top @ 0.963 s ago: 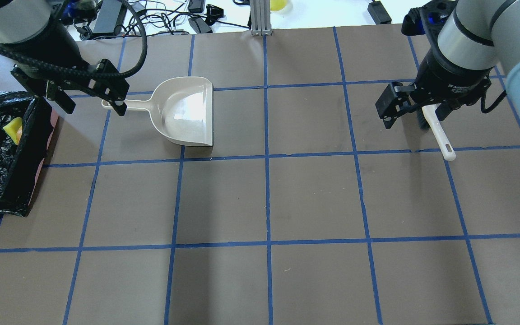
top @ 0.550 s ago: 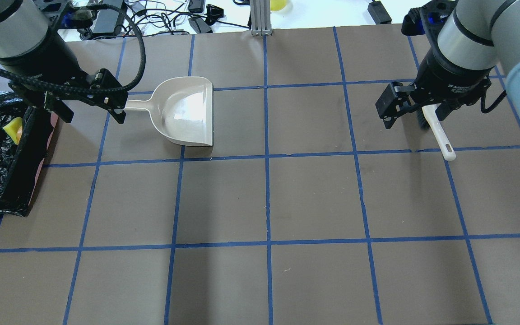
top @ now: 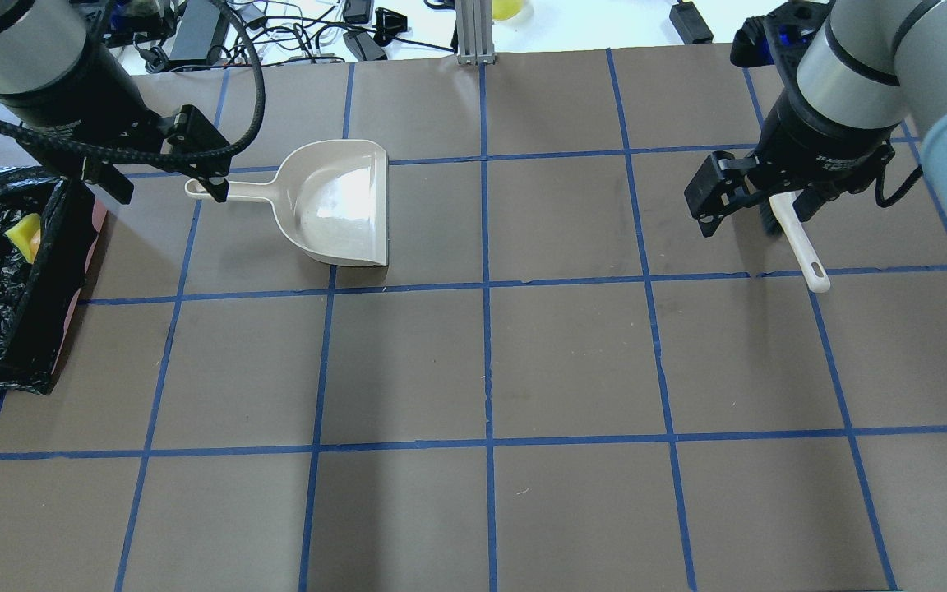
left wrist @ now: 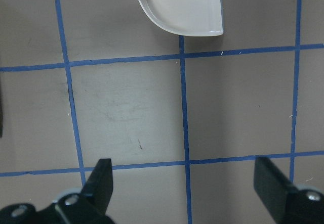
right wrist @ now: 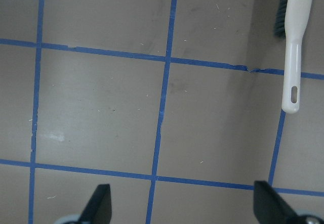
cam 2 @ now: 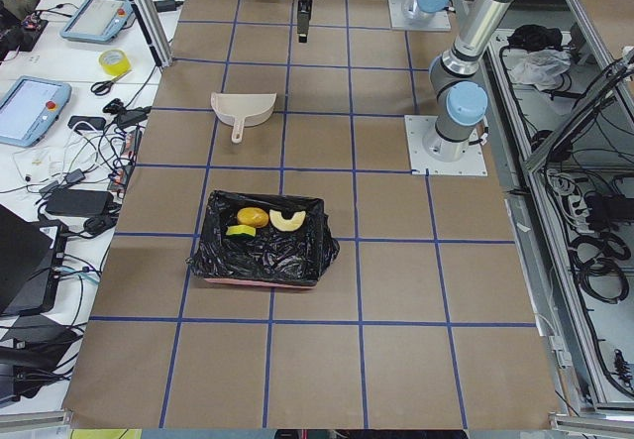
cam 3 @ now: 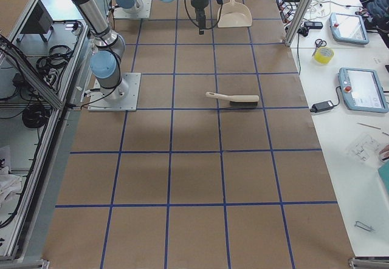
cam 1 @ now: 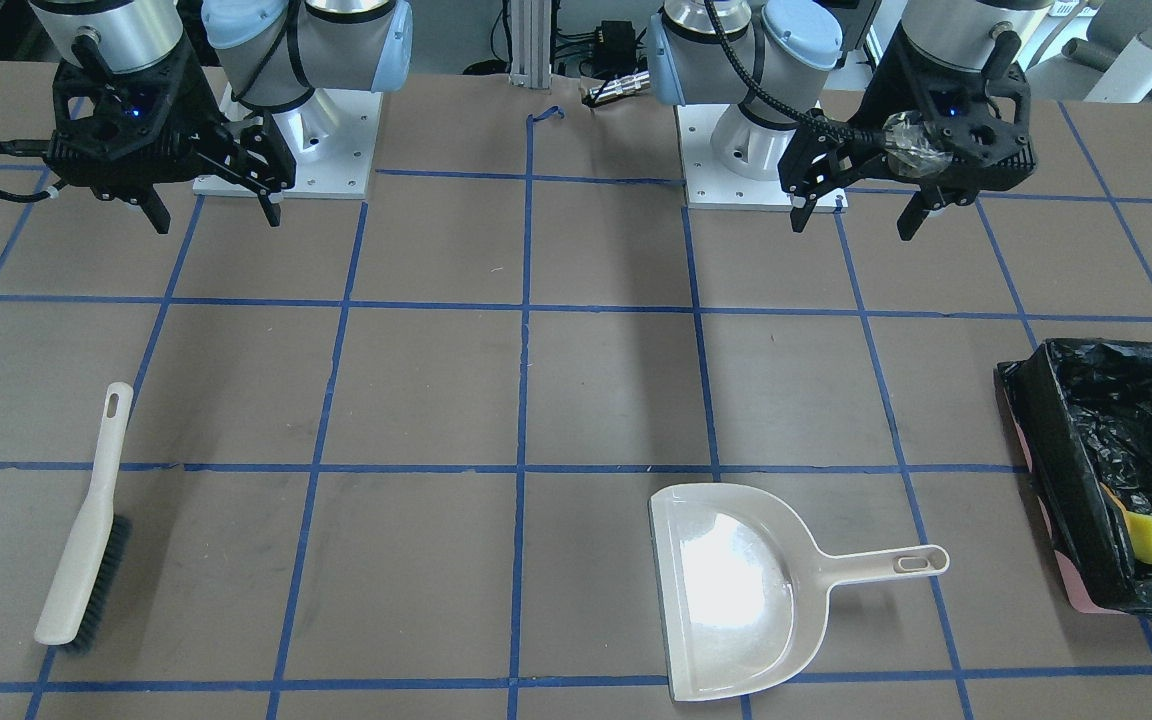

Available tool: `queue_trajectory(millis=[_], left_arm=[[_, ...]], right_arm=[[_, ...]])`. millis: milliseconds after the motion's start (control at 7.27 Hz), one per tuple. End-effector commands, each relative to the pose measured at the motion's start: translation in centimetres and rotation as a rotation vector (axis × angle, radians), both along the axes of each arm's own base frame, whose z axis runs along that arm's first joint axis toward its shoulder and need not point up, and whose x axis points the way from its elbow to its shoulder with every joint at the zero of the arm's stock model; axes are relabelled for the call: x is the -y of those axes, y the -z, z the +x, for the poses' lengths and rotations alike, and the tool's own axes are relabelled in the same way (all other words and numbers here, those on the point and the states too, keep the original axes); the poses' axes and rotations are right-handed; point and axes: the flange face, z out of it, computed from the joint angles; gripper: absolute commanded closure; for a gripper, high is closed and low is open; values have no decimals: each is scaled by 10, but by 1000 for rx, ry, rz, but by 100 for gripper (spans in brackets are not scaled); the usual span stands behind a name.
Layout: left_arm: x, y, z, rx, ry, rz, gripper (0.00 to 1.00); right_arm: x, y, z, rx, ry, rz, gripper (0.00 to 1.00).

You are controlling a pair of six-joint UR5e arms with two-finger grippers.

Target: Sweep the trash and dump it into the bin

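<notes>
Both arms hang high, wrists pointing down. The left gripper point(cam 1: 852, 222) gapes empty, with the dustpan point(cam 1: 736, 590) forward of it. The right gripper point(cam 1: 217, 215) gapes empty, with the brush point(cam 1: 86, 520) forward of it.

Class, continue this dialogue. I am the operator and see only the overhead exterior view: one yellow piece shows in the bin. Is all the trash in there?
Observer: Yes. Exterior left shows the croissant, the potato-shaped lump and the yellow wedge all inside the bin.
Operator: Is the right end effector holding the brush?
Observer: No. Front-facing, the brush lies flat on the table, apart from the open right end effector.
Operator: And the left one, by the dustpan?
Observer: Front-facing, the left end effector is open, clear of the dustpan.
</notes>
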Motion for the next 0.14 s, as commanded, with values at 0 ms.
queue_trajectory(millis=[0], left_arm=[[1, 1, 0, -2, -8, 0, 0]], right_arm=[[-1, 0, 0, 0, -3, 9, 0]])
